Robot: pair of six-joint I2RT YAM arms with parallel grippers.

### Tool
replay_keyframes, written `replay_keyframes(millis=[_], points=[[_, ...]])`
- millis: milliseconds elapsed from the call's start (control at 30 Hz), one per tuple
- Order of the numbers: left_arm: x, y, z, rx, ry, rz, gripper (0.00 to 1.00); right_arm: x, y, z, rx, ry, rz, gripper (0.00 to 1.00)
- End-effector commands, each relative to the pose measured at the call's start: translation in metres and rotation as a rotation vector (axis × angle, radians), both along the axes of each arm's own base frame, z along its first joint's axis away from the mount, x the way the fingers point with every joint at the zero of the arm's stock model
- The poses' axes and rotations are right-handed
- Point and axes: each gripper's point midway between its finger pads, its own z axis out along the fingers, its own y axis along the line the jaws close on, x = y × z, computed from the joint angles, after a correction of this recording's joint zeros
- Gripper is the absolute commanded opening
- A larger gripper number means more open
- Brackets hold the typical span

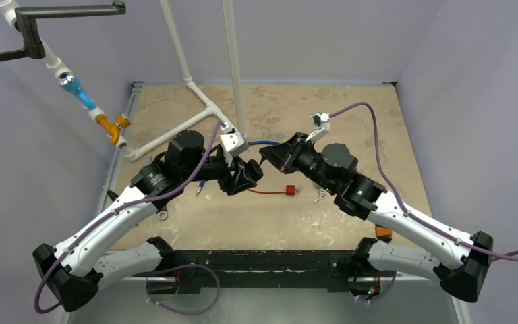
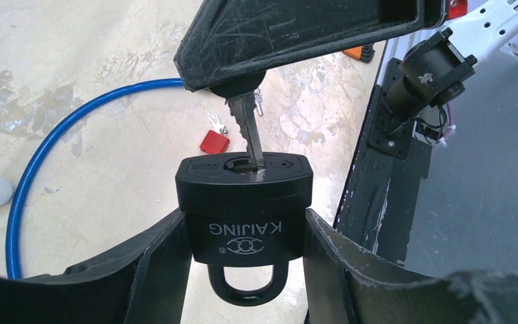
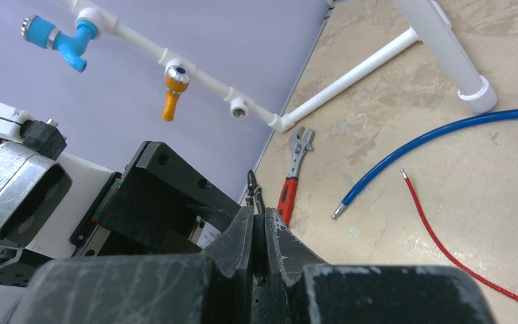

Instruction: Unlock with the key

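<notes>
A black padlock (image 2: 243, 202) marked KAIJING sits clamped between the two fingers of my left gripper (image 2: 243, 221), keyhole end up and shackle down in the left wrist view. A silver key (image 2: 248, 131) stands at the keyhole, its tip at the edge and not yet inside. My right gripper (image 3: 259, 219) is shut on the key's black head (image 3: 257, 239), and one of its fingers (image 2: 297, 34) fills the top of the left wrist view. From above, the left gripper (image 1: 246, 177) and right gripper (image 1: 270, 157) meet tip to tip over the table's middle, the lock showing at the left one's tip.
A blue cable (image 2: 54, 128) and a red cable (image 3: 445, 236) lie on the table. A small red padlock (image 1: 289, 190) with loose keys (image 1: 319, 196) sits near the right arm. A red-handled wrench (image 3: 293, 169) lies by the white pipe frame (image 1: 175, 131) with its taps.
</notes>
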Motion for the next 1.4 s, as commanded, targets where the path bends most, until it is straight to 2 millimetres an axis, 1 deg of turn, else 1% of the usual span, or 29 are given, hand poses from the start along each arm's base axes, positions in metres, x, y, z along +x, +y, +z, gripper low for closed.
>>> replay_keyframes(millis=[0,133,200,233,300,467,567,733,900,1033,1067,1167,1333,1367], points=[[0.023,-0.002,0.08,-0.224,-0.199,0.069,0.0,-0.021,0.012,-0.004,0.004,-0.009,0.089,0.0],[0.026,0.003,0.087,-0.252,-0.217,0.08,0.0,-0.027,0.018,0.001,-0.034,-0.04,0.118,0.0],[0.022,0.003,0.089,-0.264,-0.222,0.051,0.0,-0.031,0.025,0.004,-0.069,-0.062,0.152,0.0],[0.018,0.002,0.089,-0.265,-0.222,0.031,0.0,-0.033,0.027,0.001,-0.103,-0.062,0.168,0.0],[0.014,0.001,0.089,-0.269,-0.223,0.011,0.0,-0.035,0.029,0.003,-0.138,-0.073,0.182,0.0],[0.01,0.003,0.097,-0.289,-0.242,-0.009,0.0,-0.036,0.03,0.01,-0.161,-0.066,0.148,0.0],[0.012,0.005,0.104,-0.301,-0.29,-0.004,0.0,-0.037,0.034,0.02,-0.199,-0.052,0.108,0.0],[0.016,0.011,0.109,-0.302,-0.329,0.021,0.0,-0.042,0.044,0.014,-0.286,-0.018,0.066,0.0],[0.008,0.016,0.117,-0.316,-0.368,-0.003,0.0,-0.046,0.052,0.016,-0.294,-0.021,0.072,0.0],[0.009,0.021,0.113,-0.29,-0.383,0.016,0.0,-0.05,0.055,0.021,-0.359,-0.049,0.072,0.0],[0.011,0.023,0.111,-0.271,-0.413,0.022,0.0,-0.051,0.056,0.021,-0.384,-0.059,0.071,0.0],[0.016,0.029,0.103,-0.239,-0.442,0.051,0.0,-0.057,0.062,0.018,-0.44,-0.076,0.073,0.0],[0.018,0.036,0.093,-0.199,-0.478,0.072,0.0,-0.063,0.068,0.016,-0.517,-0.093,0.07,0.0],[0.019,0.037,0.092,-0.193,-0.485,0.077,0.0,-0.065,0.07,0.018,-0.527,-0.101,0.067,0.0]])
